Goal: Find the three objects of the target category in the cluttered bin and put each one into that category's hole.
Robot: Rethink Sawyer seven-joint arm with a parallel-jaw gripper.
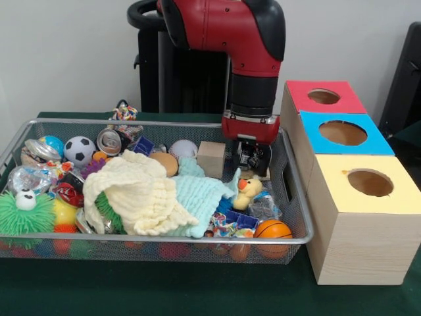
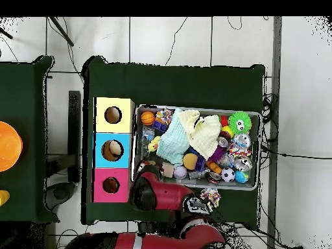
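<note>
A wire mesh bin [image 1: 164,239] holds mixed clutter. In it are a soccer ball [image 1: 79,150], a white ball [image 1: 183,149], a blue ball [image 1: 54,143] and a small basketball [image 1: 272,230]. A yellow duck [image 1: 248,192] and a wooden block [image 1: 211,158] lie near them. A cream cloth [image 1: 135,194] and a mint cloth [image 1: 200,197] cover the middle. My gripper [image 1: 253,160] hangs low in the bin's back right corner, just behind the duck. Nothing shows in its grasp. In the overhead view the arm [image 2: 155,191] hides it.
Three boxes with round holes stand in a row beside the bin: red [image 1: 325,97], blue [image 1: 342,133] and yellow [image 1: 368,183]. Overhead, a pale round thing shows inside the blue box's hole [image 2: 114,150]. A rope toy [image 1: 123,112] lies on the table behind the bin.
</note>
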